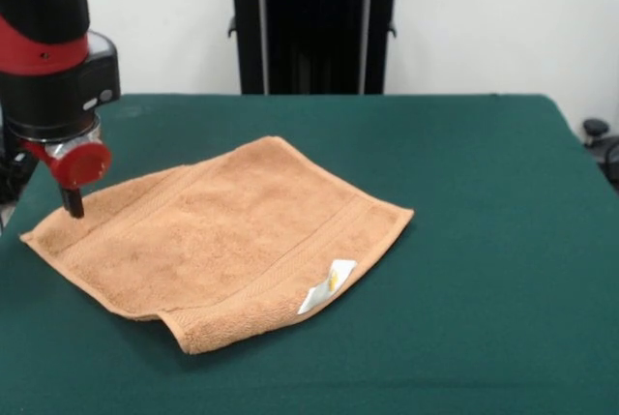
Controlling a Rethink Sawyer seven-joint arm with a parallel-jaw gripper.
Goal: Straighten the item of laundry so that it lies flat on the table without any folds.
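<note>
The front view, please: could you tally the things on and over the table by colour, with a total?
Orange-tan: 1, the towel
White with a yellow mark: 1, the label on the towel
Dark green: 1, the table
Red and black: 1, the arm with its gripper
Total: 4

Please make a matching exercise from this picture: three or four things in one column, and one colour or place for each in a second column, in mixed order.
1. towel
2. label
3. table
4. gripper

a. dark green
b. white with a yellow mark
c. orange-tan
d. at the towel's left corner

Pairs: 1-c, 2-b, 3-a, 4-d
</note>
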